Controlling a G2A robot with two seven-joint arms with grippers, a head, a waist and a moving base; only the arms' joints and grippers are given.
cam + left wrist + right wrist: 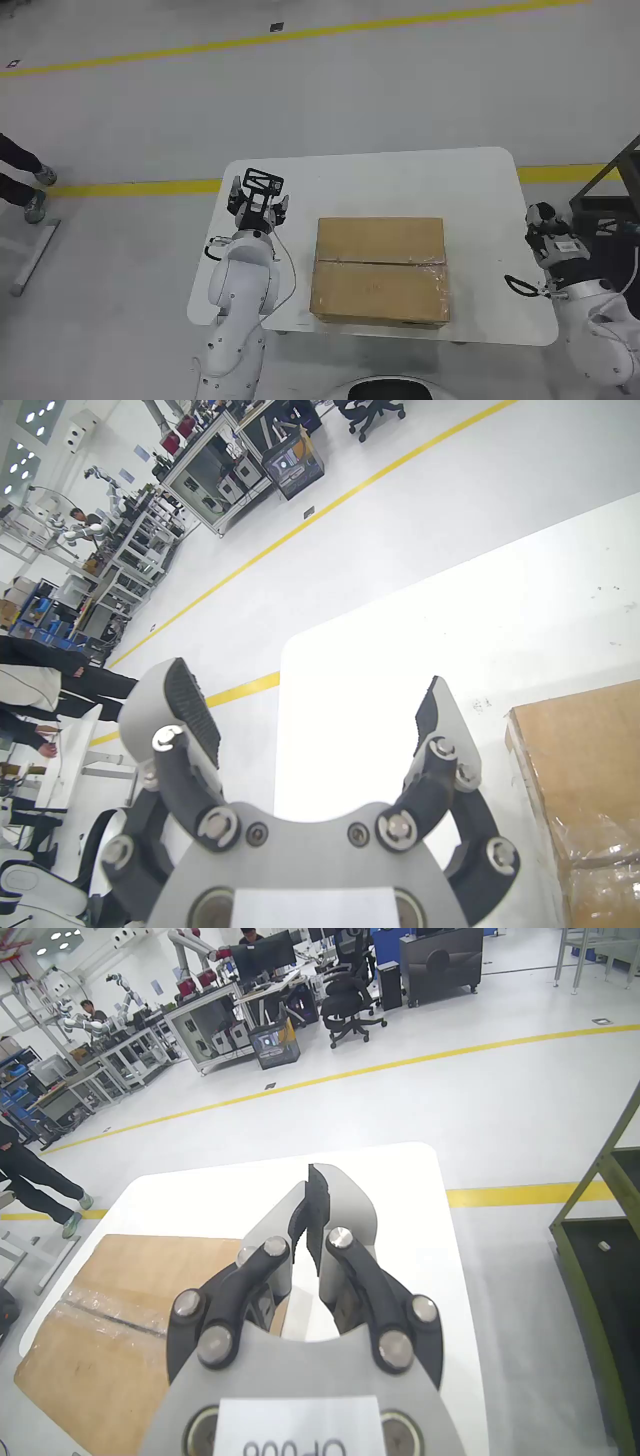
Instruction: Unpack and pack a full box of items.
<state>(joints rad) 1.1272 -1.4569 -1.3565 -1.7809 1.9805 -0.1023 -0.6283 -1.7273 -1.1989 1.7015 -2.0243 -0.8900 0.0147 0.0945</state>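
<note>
Box (380, 268) closed, at near edge of table (420, 180); taped seam (380, 261) run along lid.
Right gripper (310, 1198) at table's right edge, apart from box, fingers pressed together, nothing held.
Left gripper (310, 695) farther, off box's left far corner, fingers spread, empty.
Judged: seam to be opened first, with box steadied by other arm.

Left arm (240, 300) and right arm (598, 320): glossy white rounded shells, thin black cable (214, 247) looped at each wrist. Left gripper (307, 680) and right gripper (312, 1200): silver plate, black linkages, bright round screws (218, 825), pale jaws with ribbed black pads (192, 705). White label (300, 1423) on plate.
</note>
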